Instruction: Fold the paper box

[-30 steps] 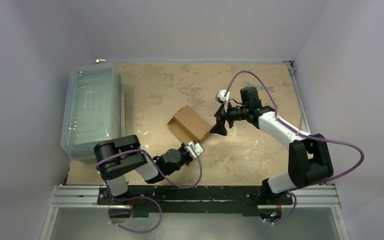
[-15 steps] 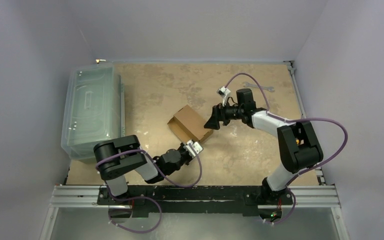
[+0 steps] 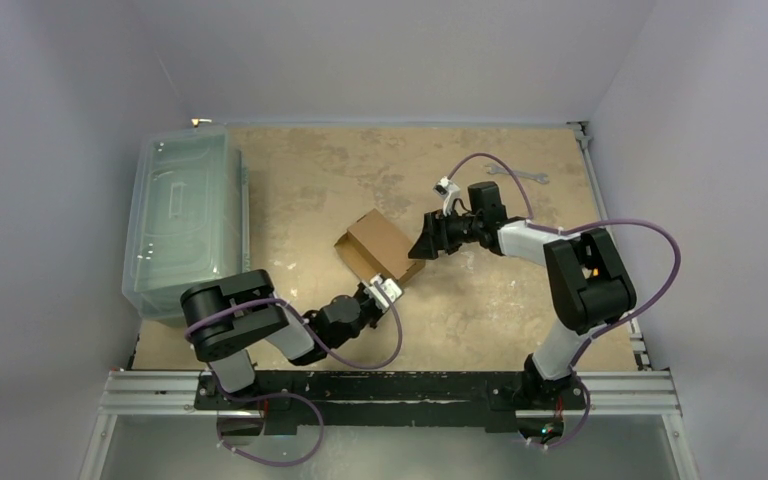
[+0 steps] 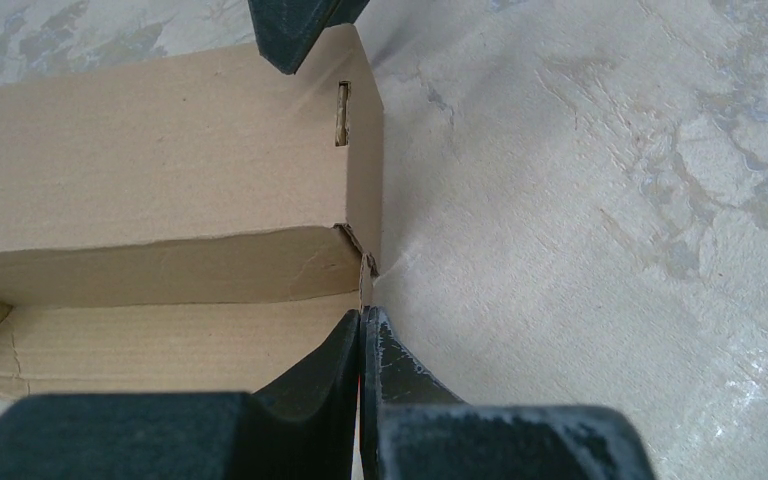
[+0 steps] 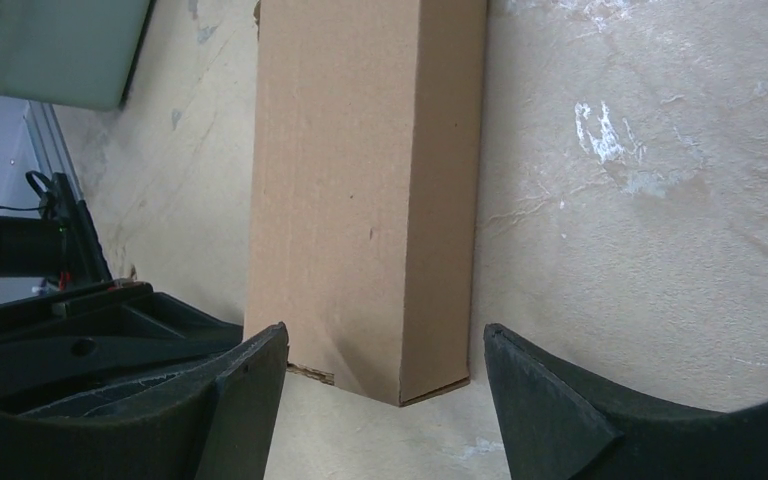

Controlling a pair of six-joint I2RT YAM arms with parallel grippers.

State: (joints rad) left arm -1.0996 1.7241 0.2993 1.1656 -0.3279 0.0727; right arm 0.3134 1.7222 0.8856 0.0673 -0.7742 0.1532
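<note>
R claw [image 5: 385, 335] agape, straddling paper box [image 5: 360, 180] end (contact unclear); L claw [image 4: 362, 318] clenched at its corner.

Walled table [image 3: 480, 300] and mounting rail [image 3: 390, 392] suggest lab

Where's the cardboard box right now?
In the top view the paper box lies near the middle, between the left gripper at its near corner and the right gripper on its right; the clear bin is far left.

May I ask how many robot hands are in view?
2. The left hand is closed on the near corner of the paper box; the right hand, jaws open, straddles its right end. None seems hidden.
</note>
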